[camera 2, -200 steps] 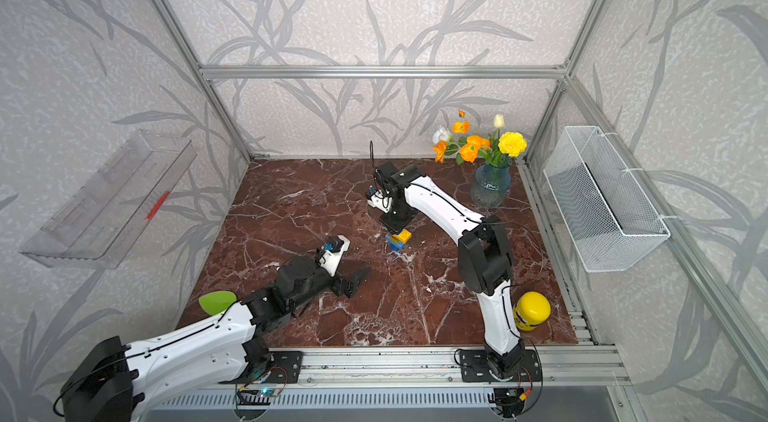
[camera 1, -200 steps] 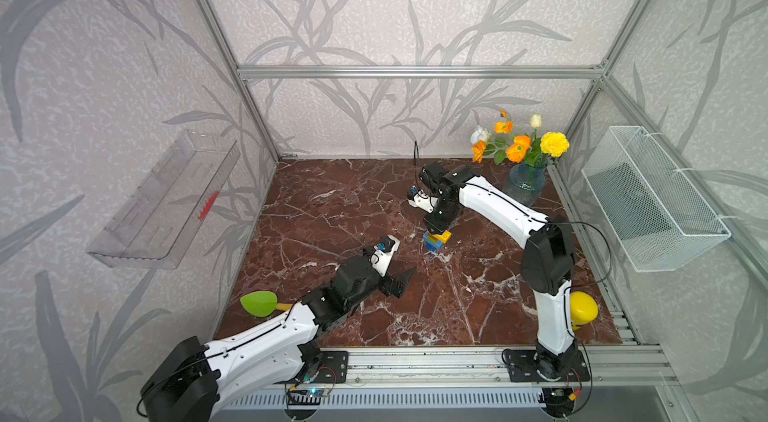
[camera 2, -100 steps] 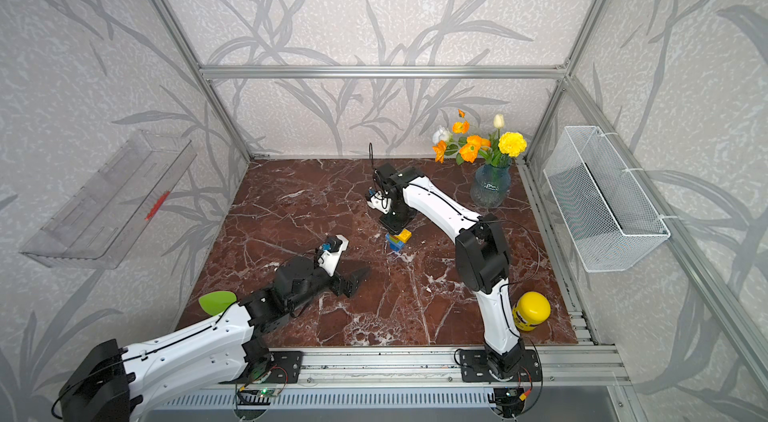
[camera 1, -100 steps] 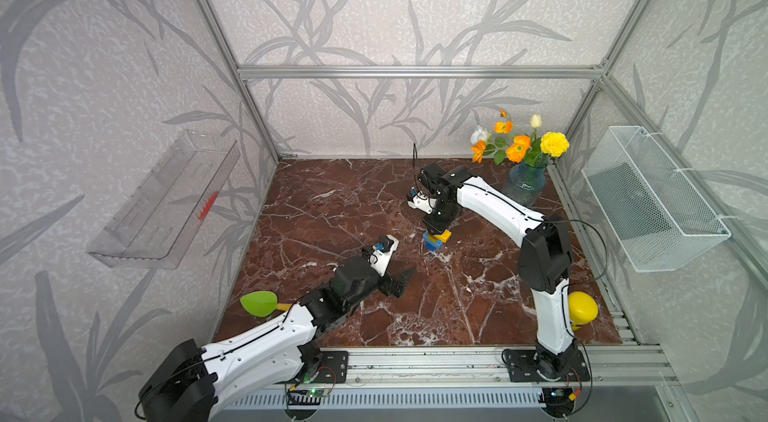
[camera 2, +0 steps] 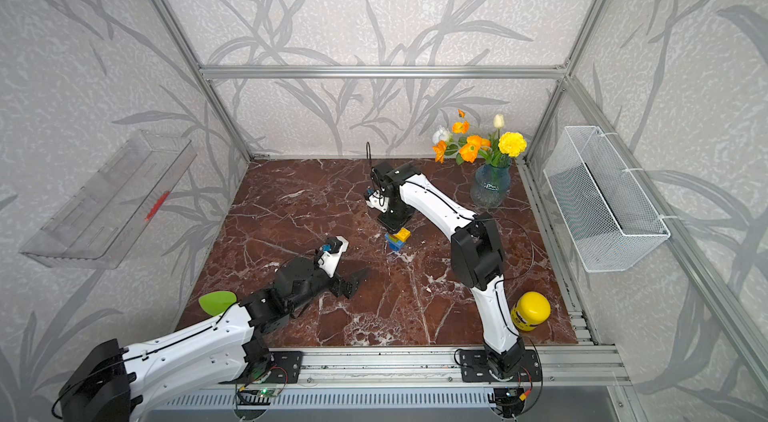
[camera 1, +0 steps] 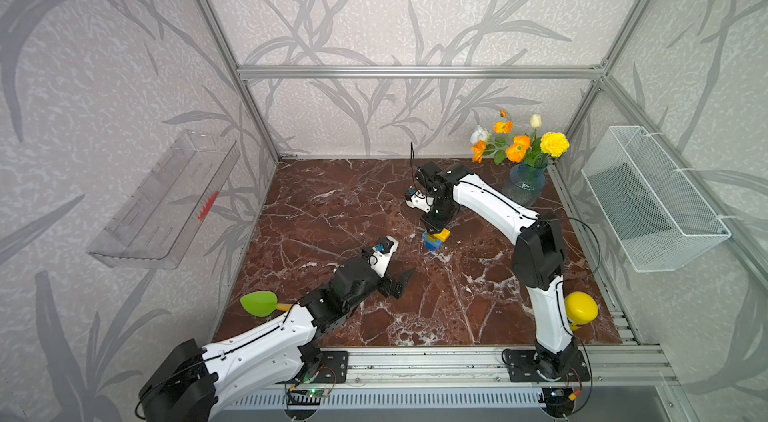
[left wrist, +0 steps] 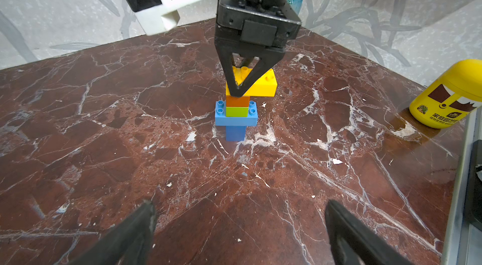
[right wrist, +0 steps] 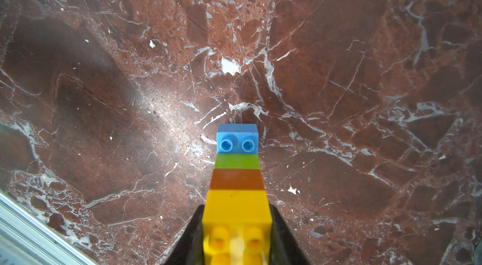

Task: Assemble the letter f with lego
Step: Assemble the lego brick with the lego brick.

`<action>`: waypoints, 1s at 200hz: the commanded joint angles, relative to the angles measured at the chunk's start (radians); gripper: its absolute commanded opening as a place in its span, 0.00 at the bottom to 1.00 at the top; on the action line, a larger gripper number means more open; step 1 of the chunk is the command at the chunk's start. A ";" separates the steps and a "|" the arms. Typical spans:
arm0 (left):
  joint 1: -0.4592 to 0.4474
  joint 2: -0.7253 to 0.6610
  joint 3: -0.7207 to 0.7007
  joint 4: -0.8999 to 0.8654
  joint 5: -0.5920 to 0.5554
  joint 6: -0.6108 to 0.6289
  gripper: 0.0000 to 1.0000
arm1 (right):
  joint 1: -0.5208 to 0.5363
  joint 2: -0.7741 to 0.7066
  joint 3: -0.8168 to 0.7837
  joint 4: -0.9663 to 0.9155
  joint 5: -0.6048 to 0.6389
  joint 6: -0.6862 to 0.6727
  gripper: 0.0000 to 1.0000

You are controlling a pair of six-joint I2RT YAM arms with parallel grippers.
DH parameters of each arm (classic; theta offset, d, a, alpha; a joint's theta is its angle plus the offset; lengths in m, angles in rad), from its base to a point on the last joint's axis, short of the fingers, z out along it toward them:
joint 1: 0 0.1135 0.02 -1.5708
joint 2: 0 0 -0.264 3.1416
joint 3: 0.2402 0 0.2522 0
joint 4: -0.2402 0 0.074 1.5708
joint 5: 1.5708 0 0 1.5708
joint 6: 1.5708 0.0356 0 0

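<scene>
The right gripper (right wrist: 236,235) is pressing its two black fingers (right wrist: 193,240) against opposite sides of the long yellow brick (left wrist: 263,84), narrowly parted and both touching it. That brick is topping the letter f (camera 1: 434,239), which is standing upright on the marble table (camera 1: 332,208), slightly toward 1 o'clock from its middle in both top views. Beneath it are sitting the orange brick (left wrist: 238,101), green brick (left wrist: 236,111), long blue brick (left wrist: 236,120) and small blue brick (left wrist: 235,133). The left gripper (left wrist: 240,206) is lying at 7 o'clock from the letter f, its fingers spread wide and holding nothing — the frame edge is cutting off their bases. In the right wrist view the yellow studs are showing blurred. At 4 o'clock the yellow bottle is standing beside the right arm (camera 1: 540,258).
</scene>
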 commanded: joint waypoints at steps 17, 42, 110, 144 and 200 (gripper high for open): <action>-0.003 -0.012 -0.016 0.009 -0.010 0.003 0.99 | 0.017 0.094 0.008 -0.088 0.014 0.008 0.12; -0.004 -0.016 -0.018 0.008 -0.012 0.006 1.00 | 0.024 0.121 0.008 -0.111 0.037 0.008 0.10; -0.003 -0.016 -0.018 0.010 -0.010 0.004 0.99 | 0.034 0.146 -0.065 -0.107 0.069 0.012 0.08; -0.003 -0.012 -0.013 0.009 -0.009 0.003 0.99 | 0.036 0.170 -0.071 -0.099 0.091 0.015 0.07; -0.003 0.011 0.002 0.006 -0.001 0.007 0.99 | 0.045 0.196 -0.072 -0.088 0.118 0.022 0.06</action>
